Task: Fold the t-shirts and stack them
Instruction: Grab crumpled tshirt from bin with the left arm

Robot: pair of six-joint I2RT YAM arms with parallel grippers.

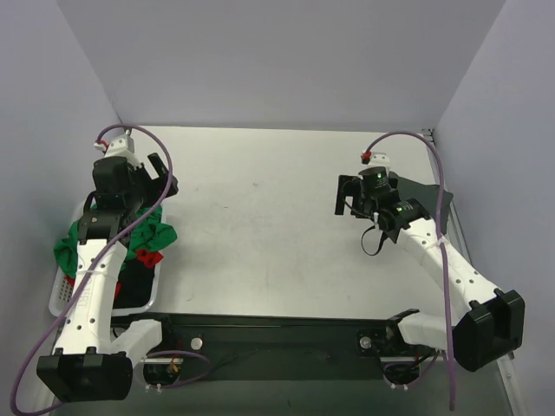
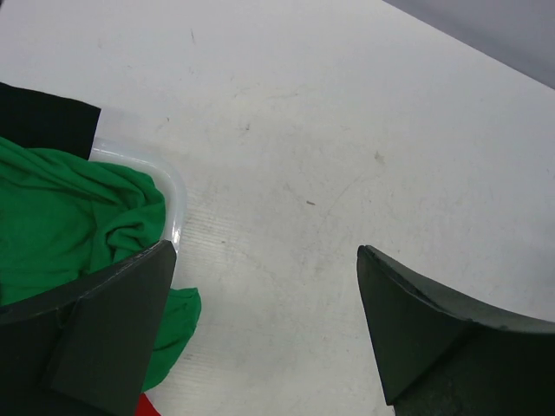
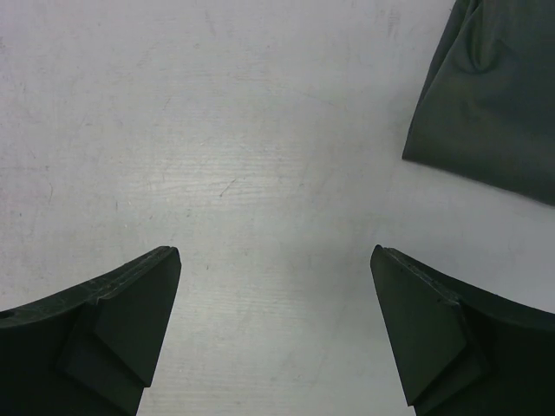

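A white basket at the table's left edge holds crumpled t-shirts: a green one spilling over the rim, a red one and a black one. A dark folded t-shirt lies flat at the right edge. My left gripper is open and empty, just beyond the basket's far corner. The left wrist view shows it over bare table, with the green shirt and basket rim at its left. My right gripper is open and empty; in its wrist view the dark shirt lies upper right.
Grey walls close the table on the left, back and right. The arms' black base plate runs along the near edge. A purple cable loops over the right arm, another over the left arm.
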